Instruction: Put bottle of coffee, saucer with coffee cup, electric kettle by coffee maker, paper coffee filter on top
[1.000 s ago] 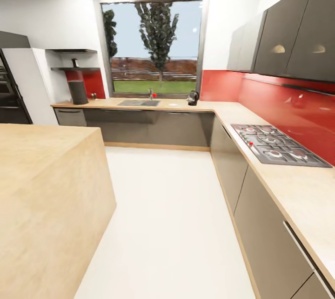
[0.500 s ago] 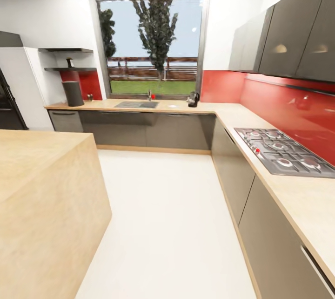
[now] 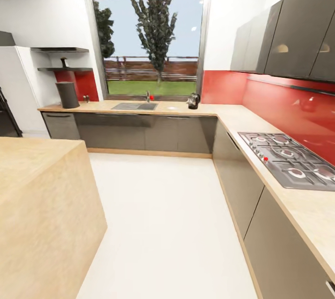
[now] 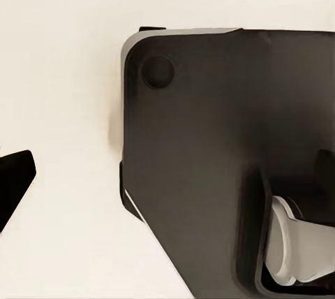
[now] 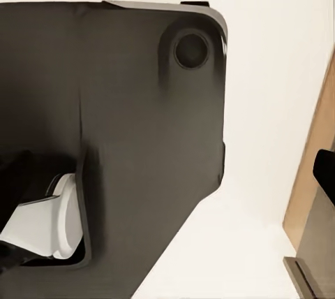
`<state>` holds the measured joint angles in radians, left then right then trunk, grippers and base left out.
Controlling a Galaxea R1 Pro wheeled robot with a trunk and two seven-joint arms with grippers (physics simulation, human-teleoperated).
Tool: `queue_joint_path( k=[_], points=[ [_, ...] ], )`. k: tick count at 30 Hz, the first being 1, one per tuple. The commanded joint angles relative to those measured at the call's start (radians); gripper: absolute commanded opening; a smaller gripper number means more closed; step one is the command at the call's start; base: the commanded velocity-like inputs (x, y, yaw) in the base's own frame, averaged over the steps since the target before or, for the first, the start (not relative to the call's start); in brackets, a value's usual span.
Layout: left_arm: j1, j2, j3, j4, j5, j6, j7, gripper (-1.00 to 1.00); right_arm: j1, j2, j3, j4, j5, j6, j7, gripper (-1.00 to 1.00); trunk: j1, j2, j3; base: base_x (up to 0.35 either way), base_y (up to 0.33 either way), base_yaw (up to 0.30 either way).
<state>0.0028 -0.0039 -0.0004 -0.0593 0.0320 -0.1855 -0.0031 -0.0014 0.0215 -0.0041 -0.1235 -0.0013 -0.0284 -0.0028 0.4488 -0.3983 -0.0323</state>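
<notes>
On the far counter under the window, the dark cylindrical coffee maker (image 3: 67, 95) stands at the left end. Above it, a small dark bottle (image 3: 63, 62) sits on the lower wall shelf (image 3: 60, 69). The black electric kettle (image 3: 193, 100) stands on the same counter, right of the sink (image 3: 134, 106). A small white item (image 3: 172, 107) lies near the kettle, too small to identify. My left gripper (image 4: 167, 180) and right gripper (image 5: 167, 180) hang open and empty over the robot's dark base, with one black fingertip (image 4: 14, 180) showing against the pale floor.
A wooden island (image 3: 42, 196) fills the near left. The right-hand counter (image 3: 298, 206) holds a gas hob (image 3: 288, 159), with dark wall cabinets (image 3: 288, 33) above. A white floor (image 3: 163, 224) runs between them toward the far counter.
The whole head view has shifted: the camera has moved, so the coffee maker and shelf now sit further left and the hob lower right. No object has moved.
</notes>
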Motion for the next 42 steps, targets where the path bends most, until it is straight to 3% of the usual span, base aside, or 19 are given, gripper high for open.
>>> queue_joint_path(
  k=[1, 9, 42],
  points=[
    [0.000, 0.000, 0.000, -0.001, 0.004, -0.002, 0.000, 1.00, 0.000, 0.000, 0.000, -0.001, 0.000, -0.002, 0.000, 1.00, 0.001, -0.002, -0.002, 0.336, 0.000, -0.132],
    [0.000, 0.023, 0.004, -0.001, 0.011, -0.002, 0.001, 1.00, 0.000, -0.001, -0.001, -0.001, 0.000, -0.004, 0.000, 1.00, 0.001, -0.002, -0.002, 0.337, 0.000, -0.148],
    [0.000, 0.024, 0.005, -0.002, 0.013, -0.002, 0.002, 1.00, 0.000, -0.002, -0.001, -0.002, 0.000, -0.004, -0.001, 1.00, 0.001, -0.002, -0.002, 0.336, 0.000, -0.001]
  ],
)
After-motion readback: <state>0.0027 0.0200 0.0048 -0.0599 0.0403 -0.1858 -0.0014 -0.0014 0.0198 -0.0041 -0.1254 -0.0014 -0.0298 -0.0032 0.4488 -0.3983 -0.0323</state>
